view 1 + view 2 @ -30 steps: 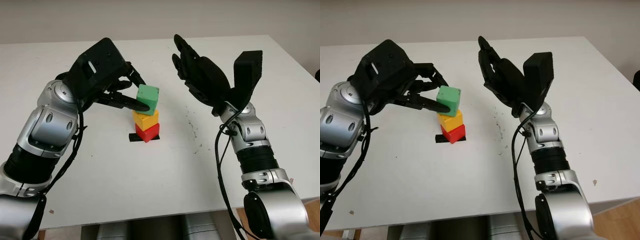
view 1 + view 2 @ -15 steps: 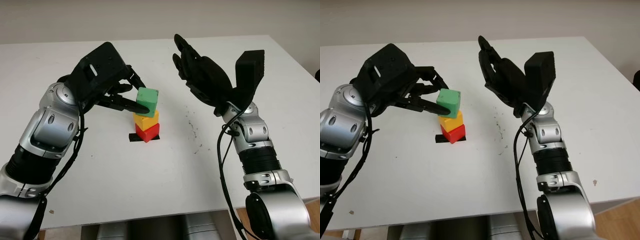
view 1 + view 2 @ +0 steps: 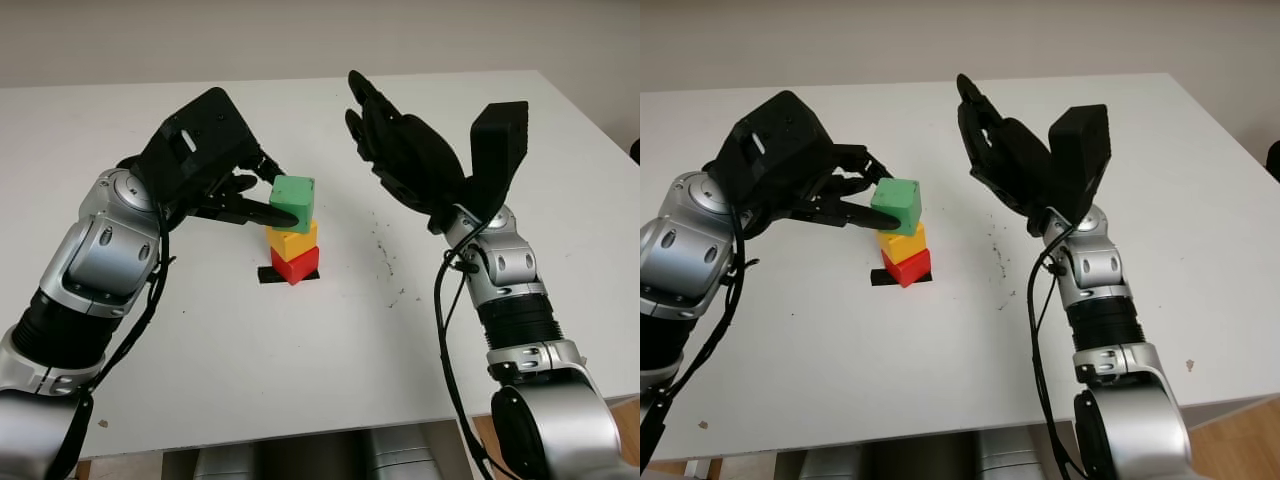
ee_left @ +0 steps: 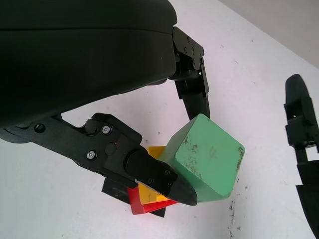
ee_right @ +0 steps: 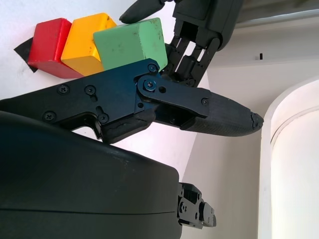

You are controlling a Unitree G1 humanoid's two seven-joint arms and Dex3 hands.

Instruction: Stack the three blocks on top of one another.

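A red block (image 3: 296,266) stands on a black tape mark (image 3: 267,275) in the middle of the white table (image 3: 300,360). A yellow block (image 3: 291,241) sits on the red one, and a green block (image 3: 294,201) sits on the yellow, nearly level. My left hand (image 3: 274,193) comes in from the left and is opening around the green block: one finger (image 4: 164,179) is at its near side, another (image 4: 195,102) at its far side. My right hand (image 3: 392,145) is open, raised above the table to the right of the stack, palm toward it.
The black tape mark pokes out left of the red block. Small dark specks (image 3: 385,262) mark the table right of the stack. The table's front edge (image 3: 300,425) runs close below my arms.
The green block has gone from tilted to nearly level on the yellow block. My left hand shifted slightly with it. The right hand has stayed in place.
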